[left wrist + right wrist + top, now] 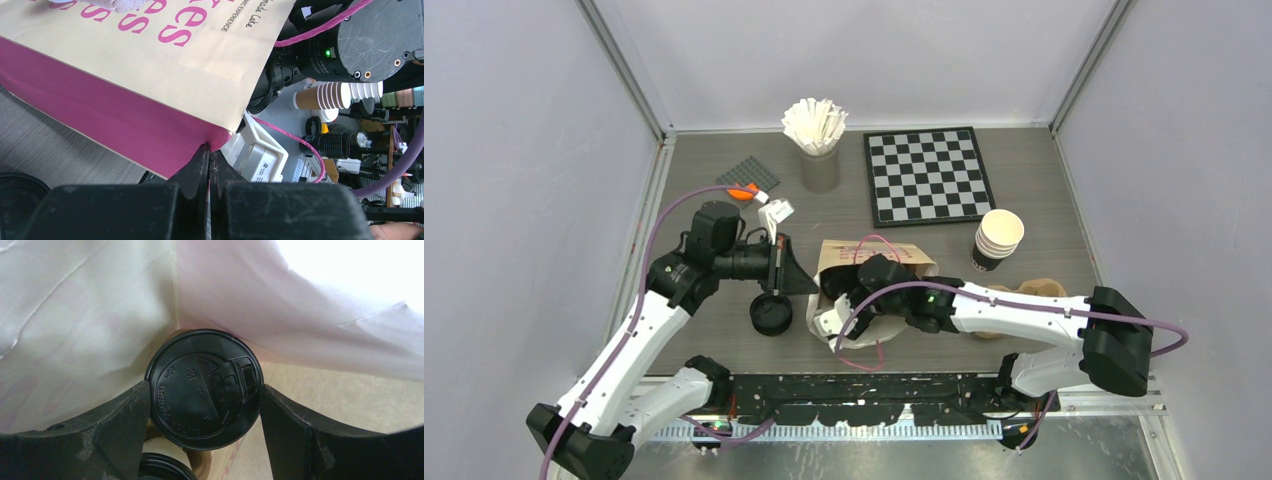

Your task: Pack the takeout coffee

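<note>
The cream paper bag [899,262] with pink print stands at the table's middle. My left gripper [809,283] is shut on the bag's pink side edge [150,125], and its jaws meet at the fold [209,148]. My right gripper [856,290] reaches into the bag, so its fingertips are hidden in the top view. In the right wrist view my right gripper [204,387] has both fingers against the black lid of a takeout coffee cup [202,390]. A second black lid [162,471] shows just below it. A short stack of black lids lies on the table left of the bag.
A stack of brown-and-white paper cups [997,240] stands right of the bag. The brown pulp carrier [1034,292] lies behind my right arm. A chessboard [927,175] and a cup of white sticks [816,135] are at the back. Small items [759,195] lie at back left.
</note>
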You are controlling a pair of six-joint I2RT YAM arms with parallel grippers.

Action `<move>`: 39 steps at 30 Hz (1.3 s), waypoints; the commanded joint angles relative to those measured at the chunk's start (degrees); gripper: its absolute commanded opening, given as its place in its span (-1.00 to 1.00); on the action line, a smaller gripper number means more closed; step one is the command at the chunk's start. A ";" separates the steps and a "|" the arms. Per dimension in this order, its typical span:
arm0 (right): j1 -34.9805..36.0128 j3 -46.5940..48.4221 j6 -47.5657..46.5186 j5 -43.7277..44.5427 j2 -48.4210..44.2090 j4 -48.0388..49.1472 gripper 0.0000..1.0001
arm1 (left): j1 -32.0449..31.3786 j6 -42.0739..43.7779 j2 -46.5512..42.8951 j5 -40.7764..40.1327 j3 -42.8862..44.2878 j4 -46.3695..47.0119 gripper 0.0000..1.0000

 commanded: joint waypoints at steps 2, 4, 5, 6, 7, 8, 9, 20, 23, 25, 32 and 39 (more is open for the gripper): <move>-0.76 0.55 -1.09 0.01 0.90 1.14 0.27 | -0.22 -1.09 0.23 0.96 1.72 0.58 -1.00; -0.91 0.52 -1.09 0.23 1.03 0.64 0.27 | -0.20 -1.13 0.30 0.89 1.88 0.51 -1.00; -0.94 0.47 -1.09 0.40 1.01 0.57 0.27 | -0.22 -1.12 0.25 0.80 2.03 0.39 -1.00; -0.93 0.49 -1.06 0.46 1.07 0.38 0.26 | -0.18 -1.13 0.36 0.78 2.06 0.31 -1.00; -0.93 0.47 -0.99 0.46 1.12 0.36 0.26 | -0.17 -1.08 0.33 0.71 1.99 0.20 -1.00; -1.02 0.46 -0.81 0.46 1.22 0.37 0.26 | -0.17 -1.09 0.33 0.61 2.02 0.13 -1.00; -0.95 0.44 -0.62 0.46 1.31 0.37 0.26 | -0.17 -1.08 0.35 0.56 2.06 0.11 -1.00; -1.04 0.10 0.28 0.63 2.38 -0.38 0.24 | -0.17 -1.39 0.59 -0.27 2.54 -0.30 -1.00; -1.12 0.28 0.82 1.03 2.70 -0.42 0.22 | -0.17 -1.35 0.68 -0.52 2.67 -0.41 -1.00; -1.14 0.30 1.35 1.00 2.74 -0.44 0.21 | -0.17 -1.41 0.70 -0.53 2.75 -0.47 -1.00; -1.54 0.25 2.33 1.43 3.40 -0.13 0.20 | -0.17 -1.51 0.83 -0.54 2.67 -0.49 -1.00; -1.74 0.03 3.33 1.43 3.69 -0.18 0.20 | -0.17 -2.03 0.94 -0.58 2.72 -0.22 -1.00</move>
